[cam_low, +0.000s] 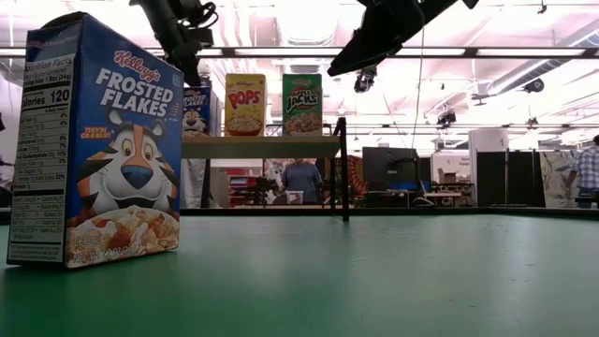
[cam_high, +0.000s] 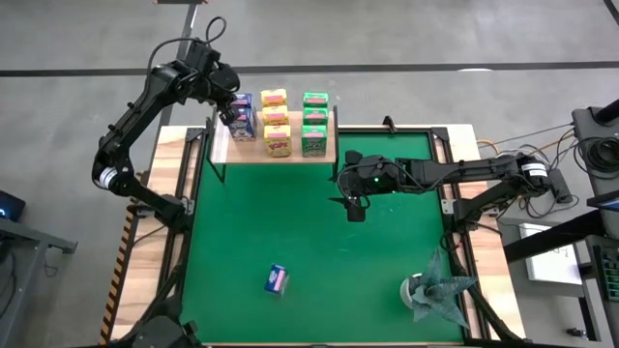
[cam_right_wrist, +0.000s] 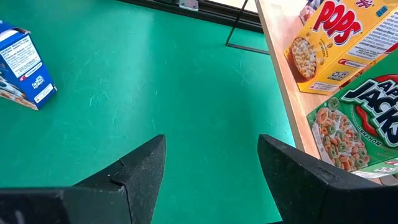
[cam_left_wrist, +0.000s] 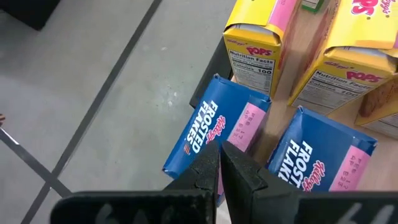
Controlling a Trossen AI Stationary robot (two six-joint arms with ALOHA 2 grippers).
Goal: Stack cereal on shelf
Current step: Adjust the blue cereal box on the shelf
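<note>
Right gripper (cam_high: 355,209), fingers spread and empty, hovers over the mat just beside the shelf (cam_high: 324,155); your last blue cereal box (cam_high: 277,279) stands well toward the near edge, while the clenched left gripper (cam_high: 228,111) sits over the shelved boxes

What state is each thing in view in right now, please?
Left end effector: shut, empty, at the shelf's blue boxes.
Right end effector: open, empty, over the mat.
Shelf: holds eight boxes, blue, yellow and green.
Lone blue box: upright on the mat, not yet shelved.
Potted plant: on the mat's corner.
</note>
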